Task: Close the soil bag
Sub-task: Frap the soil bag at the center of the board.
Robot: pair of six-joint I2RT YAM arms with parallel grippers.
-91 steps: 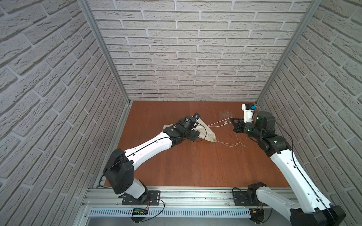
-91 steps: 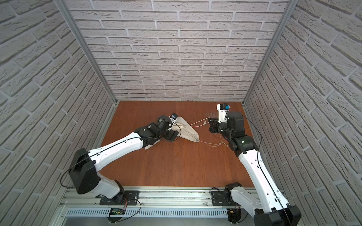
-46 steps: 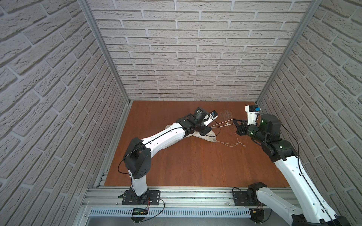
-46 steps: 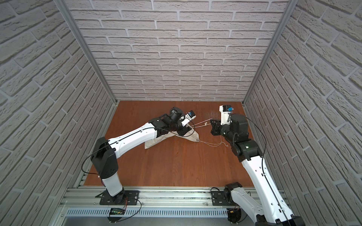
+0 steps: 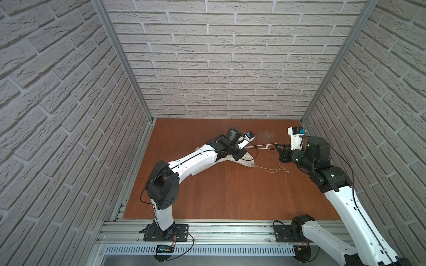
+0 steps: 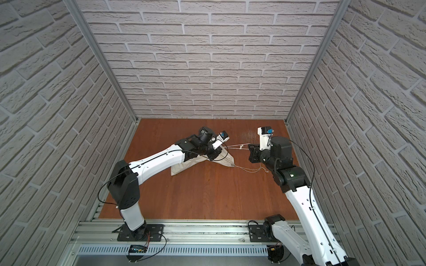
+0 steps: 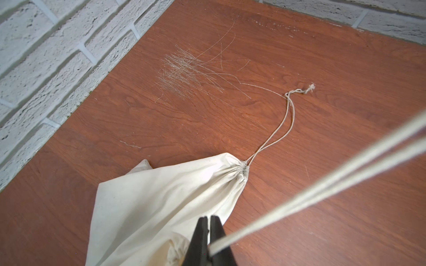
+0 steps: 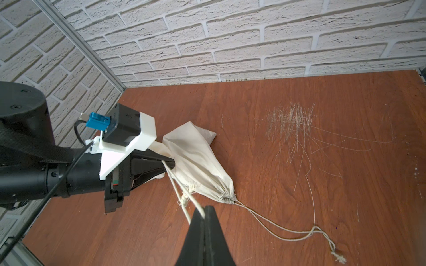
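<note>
Lying limp on the bench (image 5: 219, 198) near its back middle, partly under the left arm, the soil bag (image 7: 161, 195) looks like thin cream cloth: soft, light, wrinkled, and flat enough that it seems to hold little (how much is inside cannot be seen). It would likely slide or lift rather than resist a pull, so the cloth itself is a poor place to grab. The cords are the handles. One corner of the mouth (image 7: 243, 170) is already bunched tight, and a slack cord pair (image 8: 276, 232) trails from it across the wood to a frayed end (image 8: 338, 257). A taut cord pair (image 7: 265, 220) runs straight between the two arms: the left gripper (image 7: 210, 228) is pinched closed on it close to the bag, and the right gripper (image 8: 204, 215) is pinched closed on it just past a knot (image 8: 183, 202). Thin cord may slip through smooth jaws, so a hold behind a knot seems safest. No brand, label or readable writing shows on the bag.
</note>
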